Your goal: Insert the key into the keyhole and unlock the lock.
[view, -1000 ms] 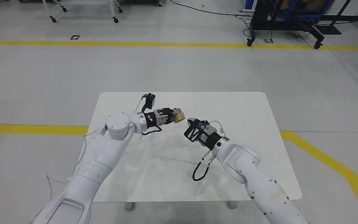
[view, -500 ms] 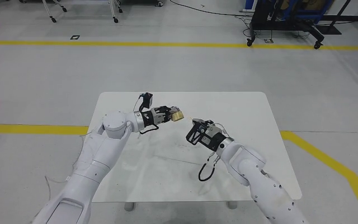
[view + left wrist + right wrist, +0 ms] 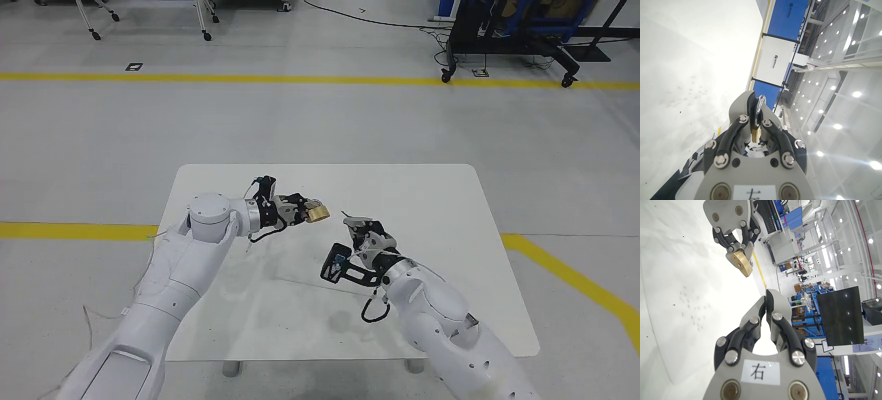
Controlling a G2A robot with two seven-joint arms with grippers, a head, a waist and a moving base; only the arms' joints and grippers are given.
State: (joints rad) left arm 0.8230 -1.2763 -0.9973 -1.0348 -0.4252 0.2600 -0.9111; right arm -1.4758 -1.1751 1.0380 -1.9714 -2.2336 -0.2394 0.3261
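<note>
We see a brass padlock (image 3: pixel 741 263) in the left hand (image 3: pixel 756 107), keyhole facing the thin key (image 3: pixel 765 290) pinched in the right hand (image 3: pixel 766 295) at five o'clock.

lock x1 (image 3: pixel 742 265) | key x1 (image 3: pixel 765 290) | pincer x2 (image 3: pixel 755 109) (image 3: pixel 766 300) | tbl x1 (image 3: pixel 440 200)

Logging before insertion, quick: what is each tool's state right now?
Left tool: closed, holding the rectangular brass padlock.
Right tool: closed, holding the thin silver metal key, seen edge-on.
</note>
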